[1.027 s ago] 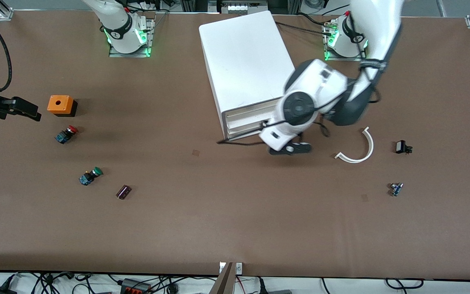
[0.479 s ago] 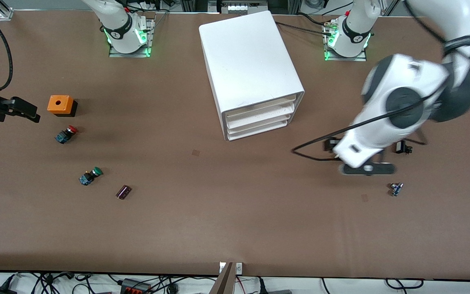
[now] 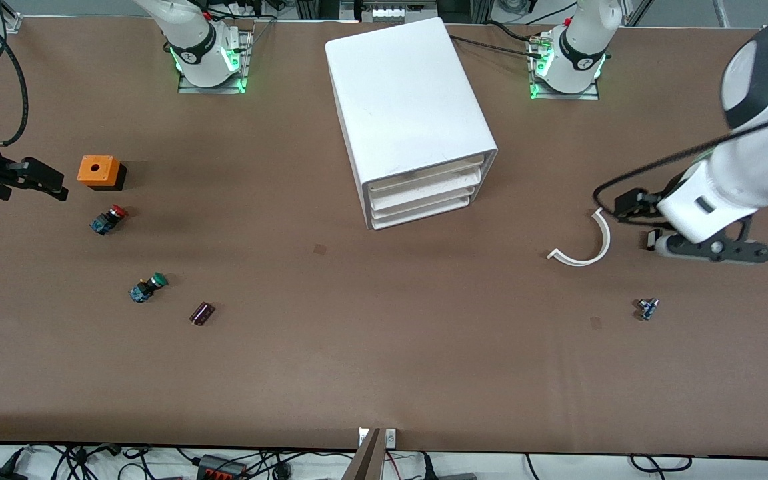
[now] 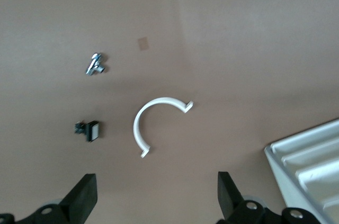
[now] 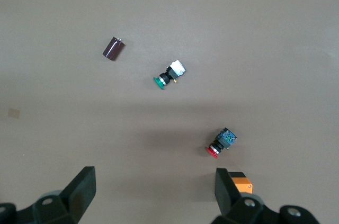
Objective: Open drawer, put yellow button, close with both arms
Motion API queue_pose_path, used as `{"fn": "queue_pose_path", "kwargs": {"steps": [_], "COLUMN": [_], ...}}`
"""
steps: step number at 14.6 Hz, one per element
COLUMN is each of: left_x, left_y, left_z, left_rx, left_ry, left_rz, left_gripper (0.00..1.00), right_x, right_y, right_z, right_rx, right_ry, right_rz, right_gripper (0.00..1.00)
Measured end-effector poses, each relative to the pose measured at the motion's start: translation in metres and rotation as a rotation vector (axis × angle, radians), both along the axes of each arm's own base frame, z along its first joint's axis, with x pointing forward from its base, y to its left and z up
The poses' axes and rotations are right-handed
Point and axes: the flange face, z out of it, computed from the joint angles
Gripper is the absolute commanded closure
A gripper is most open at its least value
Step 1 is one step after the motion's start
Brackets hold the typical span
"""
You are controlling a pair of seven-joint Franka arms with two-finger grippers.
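Observation:
The white cabinet (image 3: pixel 411 100) stands mid-table, and its stacked drawers (image 3: pixel 424 193) all sit flush and shut; a corner of them also shows in the left wrist view (image 4: pixel 312 166). The yellow button is out of view. My left gripper (image 3: pixel 714 252) hangs open over the table toward the left arm's end, beside a small black part (image 3: pixel 654 239), and there is nothing between its fingers (image 4: pixel 156 192). At the right arm's end of the table my right gripper (image 3: pixel 37 181) waits, also open and empty (image 5: pixel 153 189), next to an orange box (image 3: pixel 99 171).
A red-capped button (image 3: pixel 109 219), a green-capped button (image 3: pixel 147 287) and a dark cylinder (image 3: pixel 202 313) lie near the right arm's end. A white curved strip (image 3: pixel 584 243) and a small metal part (image 3: pixel 647 308) lie near the left gripper.
My left arm has swung away from the front of the drawers toward its own end of the table, uncovering the shut drawer fronts. The right gripper has barely moved.

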Motion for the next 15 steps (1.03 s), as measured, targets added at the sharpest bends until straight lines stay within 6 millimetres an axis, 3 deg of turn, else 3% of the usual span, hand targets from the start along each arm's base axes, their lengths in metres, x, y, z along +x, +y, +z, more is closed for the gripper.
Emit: {"fn": "queue_pose_path", "kwargs": {"steps": [5, 9, 15], "left_x": [-0.040, -0.063, -0.064], "left_y": [0.040, 0.038, 0.045], "left_z": [-0.001, 0.003, 0.003], "left_rx": [-0.046, -0.048, -0.048], "left_ry": [-0.113, -0.169, -0.173], "left_rz": [0.015, 0.009, 0.020], "left_gripper": [0.00, 0.00, 0.00], "right_x": [-0.007, -0.008, -0.010], "right_y": [0.000, 0.000, 0.000], "right_z": [0.002, 0.003, 0.003], "right_rx": [0.001, 0.001, 0.002], "right_ry": [0.001, 0.001, 0.010], "right_rz": [-0.001, -0.001, -0.001], "right_gripper": [0.00, 0.00, 0.00]}}
